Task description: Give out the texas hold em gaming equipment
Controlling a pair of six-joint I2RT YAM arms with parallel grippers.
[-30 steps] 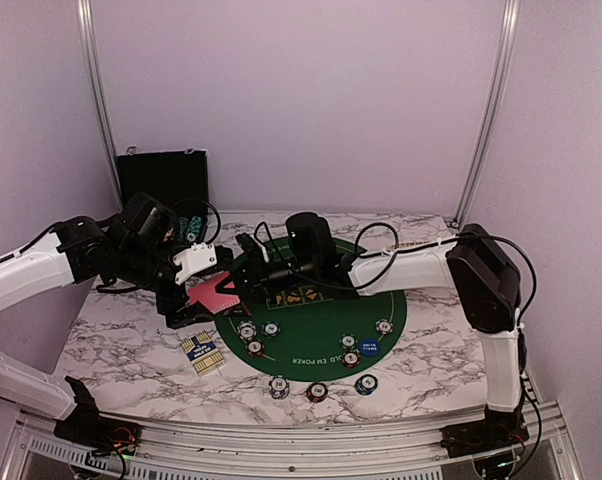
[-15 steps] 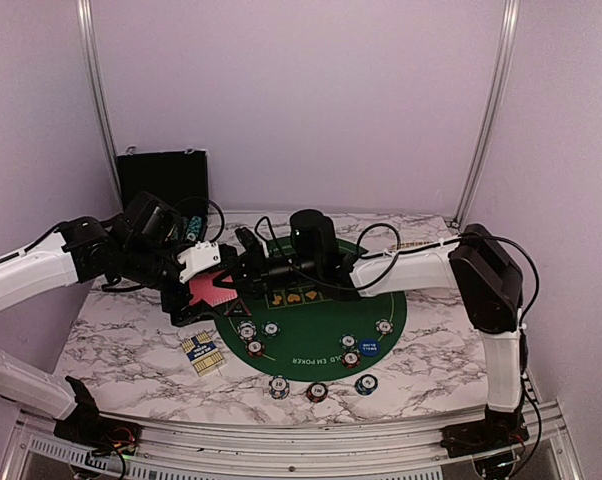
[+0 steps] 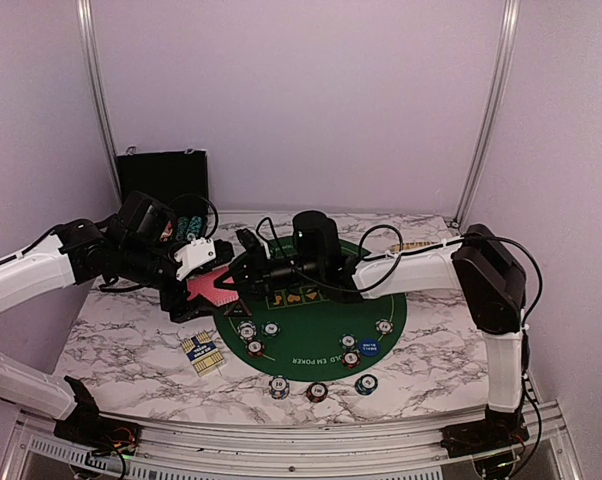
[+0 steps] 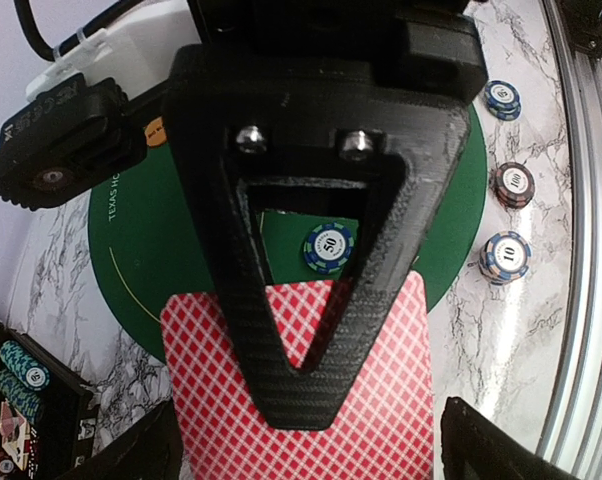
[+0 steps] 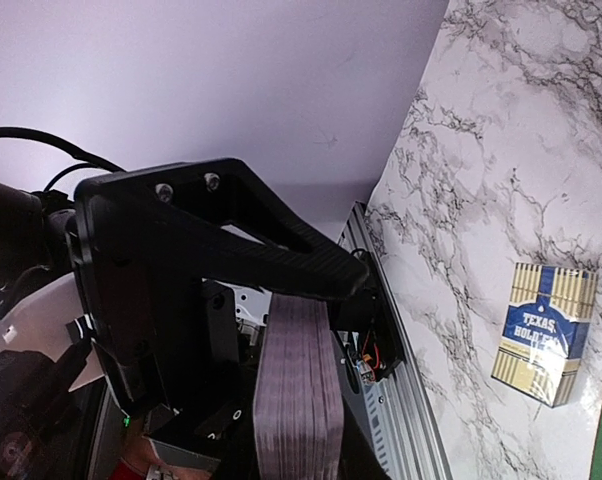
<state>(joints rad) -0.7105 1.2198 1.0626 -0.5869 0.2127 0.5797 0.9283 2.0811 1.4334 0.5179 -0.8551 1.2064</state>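
Right fingers (image 5: 231, 230) clamp the deck (image 5: 299, 400); left fingers (image 4: 311, 110) straddle the same deck, grip unclear.

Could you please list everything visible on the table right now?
felt mat: one, green, table centre
mat chips: about six, mixed colours, on the mat
front chips: three, striped, before the mat
button: one, blue, on the mat
card box: one, blue and gold, left of the mat
black case: one, black, back left
playing cards: one deck, red-backed, between the grippers
table: one, white marble, underneath
left gripper: one, black, over the cards
right gripper: one, black, shut on the cards
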